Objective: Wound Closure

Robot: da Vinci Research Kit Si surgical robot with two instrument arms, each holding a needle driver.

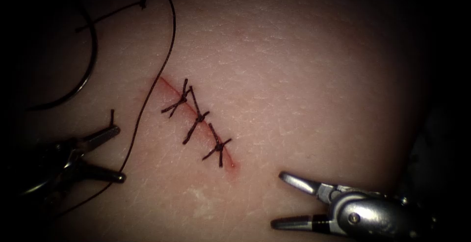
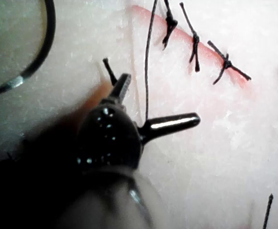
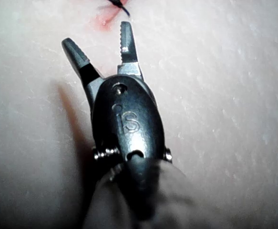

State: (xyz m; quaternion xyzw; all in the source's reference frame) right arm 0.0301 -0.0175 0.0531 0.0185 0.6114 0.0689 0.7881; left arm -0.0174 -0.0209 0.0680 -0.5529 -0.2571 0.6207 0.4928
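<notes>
Jaws spread wide on both tools, neither holding anything. The left arm's dark steel needle driver hangs left of the red slanting cut in the pale pork-belly tissue, its jaws straddling the thin dark thread; a short cut end of thread lies at its upper jaw. The right arm's silver steel needle driver, with "iS" stamped on its wrist housing, sits right of the cut's lower end. Three dark knotted stitches cross the cut. The curved dark needle lies on the tissue, well left of the cut's upper end, free of the tissue and trailing the thread. Red fluid tints the cut's lower end.
</notes>
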